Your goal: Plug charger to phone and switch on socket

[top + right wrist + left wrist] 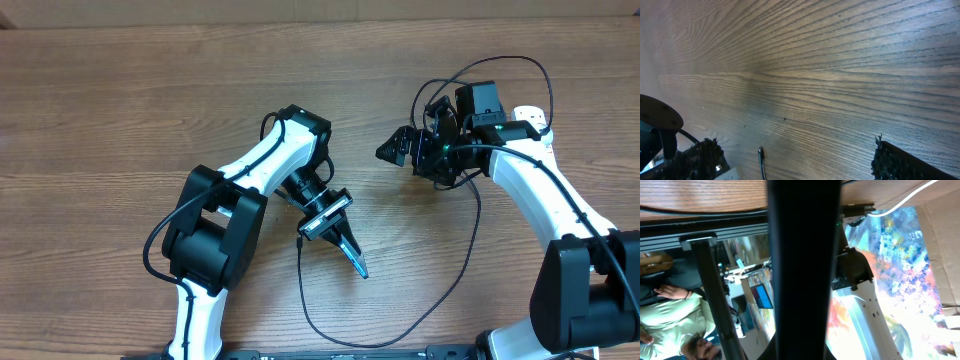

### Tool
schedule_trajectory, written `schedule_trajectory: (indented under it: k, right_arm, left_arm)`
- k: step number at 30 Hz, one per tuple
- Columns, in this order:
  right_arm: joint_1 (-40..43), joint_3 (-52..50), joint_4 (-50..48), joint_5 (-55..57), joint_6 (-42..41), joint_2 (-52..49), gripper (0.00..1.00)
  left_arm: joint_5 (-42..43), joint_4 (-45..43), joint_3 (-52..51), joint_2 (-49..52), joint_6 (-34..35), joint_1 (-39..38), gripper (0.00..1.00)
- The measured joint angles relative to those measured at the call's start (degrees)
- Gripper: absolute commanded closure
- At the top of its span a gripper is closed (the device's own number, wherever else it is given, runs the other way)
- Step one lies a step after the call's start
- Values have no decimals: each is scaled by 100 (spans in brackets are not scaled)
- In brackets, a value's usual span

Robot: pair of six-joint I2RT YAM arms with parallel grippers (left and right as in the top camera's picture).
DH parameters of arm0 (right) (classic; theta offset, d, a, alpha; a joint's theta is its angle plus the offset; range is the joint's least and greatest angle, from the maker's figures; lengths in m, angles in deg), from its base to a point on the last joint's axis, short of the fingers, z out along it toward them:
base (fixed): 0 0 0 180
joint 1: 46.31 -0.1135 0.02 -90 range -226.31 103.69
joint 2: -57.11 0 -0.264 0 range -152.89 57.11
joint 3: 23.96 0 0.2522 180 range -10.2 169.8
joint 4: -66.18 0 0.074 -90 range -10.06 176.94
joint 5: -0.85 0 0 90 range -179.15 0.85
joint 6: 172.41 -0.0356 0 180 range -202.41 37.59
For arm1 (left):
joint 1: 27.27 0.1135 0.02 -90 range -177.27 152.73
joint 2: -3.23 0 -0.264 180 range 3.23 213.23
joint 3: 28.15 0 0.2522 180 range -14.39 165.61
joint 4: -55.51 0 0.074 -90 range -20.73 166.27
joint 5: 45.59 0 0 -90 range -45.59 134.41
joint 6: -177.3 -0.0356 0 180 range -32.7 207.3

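Observation:
My left gripper (347, 250) hovers over the table's middle, pointing front-right, shut on a slim dark slab that I take for the phone (802, 265). It fills the middle of the left wrist view, and from overhead only its thin, teal-tinged end (362, 272) shows. The charger's black cable (452, 285) loops over the front of the table. Its connector tip (760, 152) lies loose beside the left gripper (300, 240). My right gripper (385, 152) stands open with nothing between its fuzzy black fingers (885, 160). I cannot make out the socket for certain.
A white piece (531, 114) and a black box (483, 100) show at the right arm, under loops of black wire. A thick white cord (905, 204) runs past the right arm's base. A white corner (729, 175) shows at the right wrist view's bottom edge.

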State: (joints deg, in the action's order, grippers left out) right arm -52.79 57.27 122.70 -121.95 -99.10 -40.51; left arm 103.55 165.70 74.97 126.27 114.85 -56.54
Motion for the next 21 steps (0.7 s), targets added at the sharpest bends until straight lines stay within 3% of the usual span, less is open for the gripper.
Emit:
schedule_trajectory:
  k: [21]
  right_arm:
    - [0, 0, -2, 4, 0, 0, 0]
  left_arm:
    - [238, -2, 0, 0, 0, 0, 96]
